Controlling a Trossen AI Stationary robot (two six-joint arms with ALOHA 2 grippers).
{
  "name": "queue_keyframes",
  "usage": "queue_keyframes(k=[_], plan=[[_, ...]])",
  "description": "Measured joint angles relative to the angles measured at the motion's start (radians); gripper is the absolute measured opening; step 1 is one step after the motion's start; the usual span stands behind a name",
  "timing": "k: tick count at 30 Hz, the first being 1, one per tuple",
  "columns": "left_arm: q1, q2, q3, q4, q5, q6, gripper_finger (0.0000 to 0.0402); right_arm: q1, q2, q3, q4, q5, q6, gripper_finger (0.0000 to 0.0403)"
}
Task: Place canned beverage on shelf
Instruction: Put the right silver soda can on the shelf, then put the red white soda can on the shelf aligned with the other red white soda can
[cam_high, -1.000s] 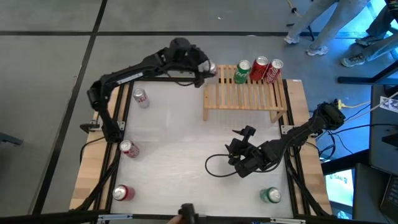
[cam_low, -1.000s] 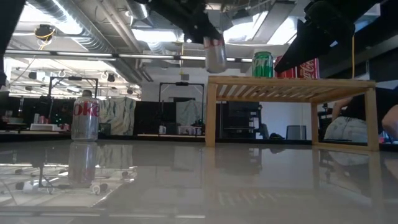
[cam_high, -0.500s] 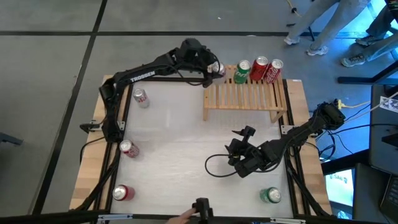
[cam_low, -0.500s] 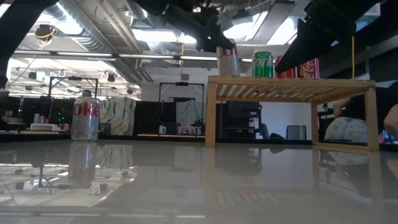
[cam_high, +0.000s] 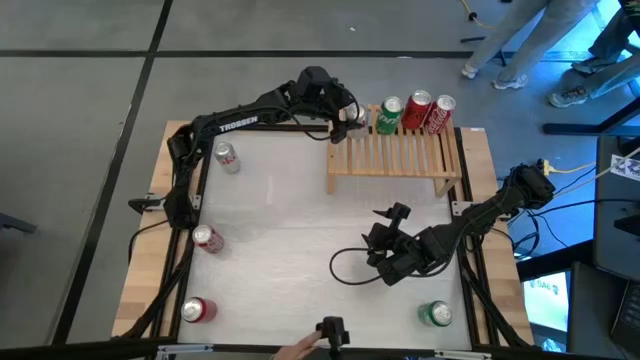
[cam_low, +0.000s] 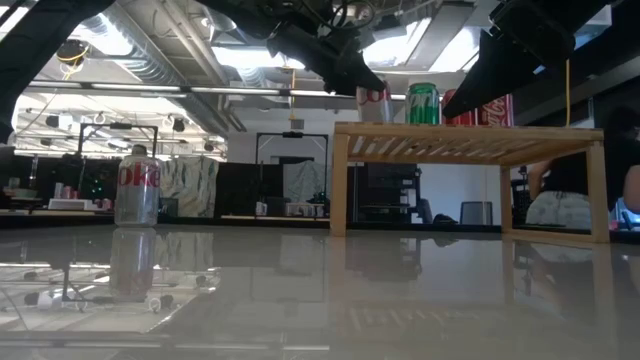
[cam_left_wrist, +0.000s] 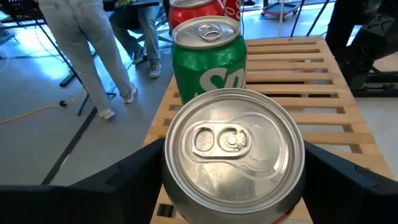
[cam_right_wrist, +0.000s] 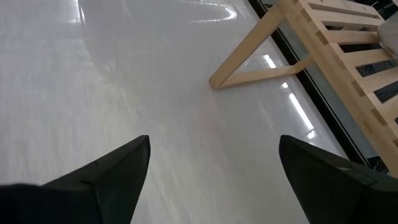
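From above, my left gripper (cam_high: 352, 113) sits at the shelf's (cam_high: 395, 155) far left corner, around the silver can (cam_high: 356, 113); my right gripper (cam_high: 385, 262) waits spread over the bench's near half. Level across, the can stands upright on the slats. At my left wrist, my fingers (cam_left_wrist: 134, 174) flank it, beside the green can (cam_left_wrist: 208, 59).

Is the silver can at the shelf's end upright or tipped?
Upright: the silver can shows its lid square-on, between the left claw's fingers, beside the green can on the shelf.

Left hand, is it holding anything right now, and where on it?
The left hand has a silver-topped can between its fingers, held by the sides of the body, standing on the shelf beside the green can.
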Motion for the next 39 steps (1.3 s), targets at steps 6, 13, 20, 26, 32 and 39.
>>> queue_keyframes(k=[6, 13, 20, 26, 32, 39], plan=[[-0.003, 0.000, 0.000, 0.002, -0.024, 0.031, 0.0321, 0.000, 0.000, 0.000, 0.000, 0.000, 0.000, 0.0351], [-0.003, 0.000, 0.000, 0.009, -0.033, 0.051, 0.0349, 0.000, 0.000, 0.000, 0.000, 0.000, 0.000, 0.0351], [-0.021, -0.006, 0.000, 0.024, -0.039, 0.073, 0.0377, 0.000, 0.000, 0.000, 0.000, -0.003, 0.000, 0.0351], [-0.049, -0.066, 0.000, 0.025, -0.152, 0.069, 0.0378, 0.000, 0.000, 0.000, -0.005, -0.038, 0.001, 0.0351], [-0.090, -0.192, 0.000, -0.017, -0.194, 0.067, 0.0378, 0.001, 0.000, 0.000, -0.007, -0.069, 0.001, 0.0351], [-0.188, -0.304, 0.001, -0.263, -0.207, 0.066, 0.0378, 0.000, 0.000, 0.000, -0.006, -0.069, -0.003, 0.0351]])
